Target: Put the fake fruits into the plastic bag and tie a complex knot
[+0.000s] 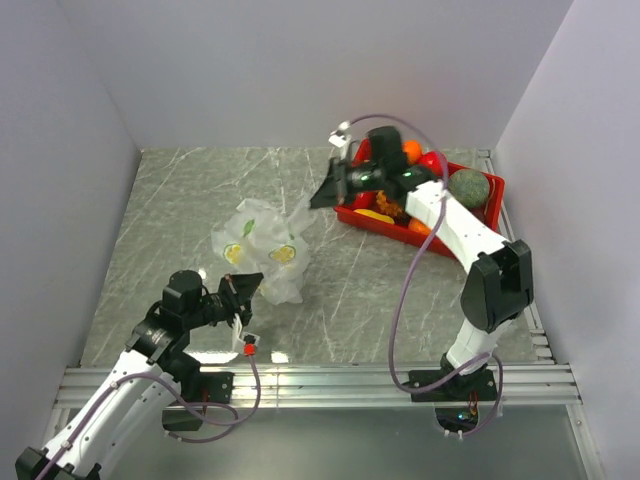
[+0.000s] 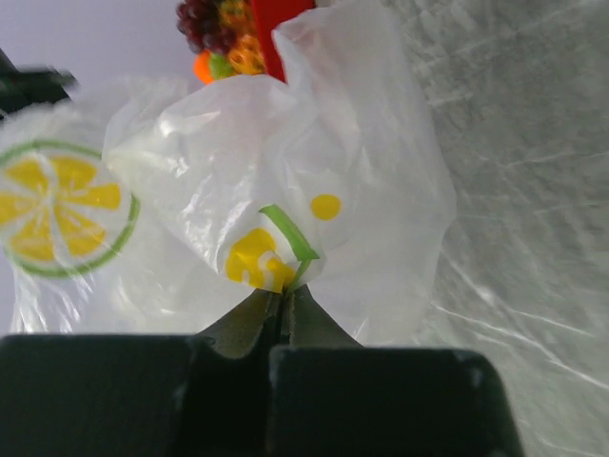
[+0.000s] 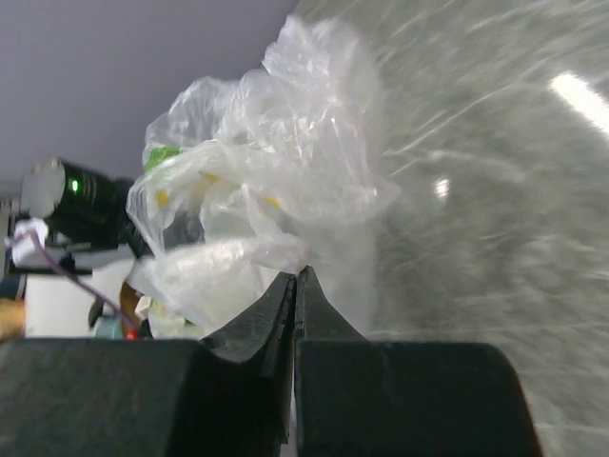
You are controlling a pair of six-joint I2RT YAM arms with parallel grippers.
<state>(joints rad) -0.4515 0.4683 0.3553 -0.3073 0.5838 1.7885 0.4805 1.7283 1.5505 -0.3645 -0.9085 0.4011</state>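
The plastic bag (image 1: 262,245), thin clear film printed with lemon slices, is held up crumpled between my grippers, above the middle of the table. My left gripper (image 1: 250,285) is shut on its near edge, and the left wrist view shows the jaws pinching the film (image 2: 283,290). My right gripper (image 1: 315,198) is shut on the bag's far edge, and the right wrist view shows its jaws closed on a fold (image 3: 298,274). The fake fruits sit in the red tray (image 1: 362,222): an orange one (image 1: 412,150), a red one (image 1: 432,160), a green one (image 1: 468,187) and a yellow one (image 1: 372,215). No knot shows.
The red tray stands at the back right beside the right wall. It also shows in the left wrist view (image 2: 281,24), with purple grapes (image 2: 197,14) next to it. White walls close in the table on three sides. A metal rail runs along the near edge.
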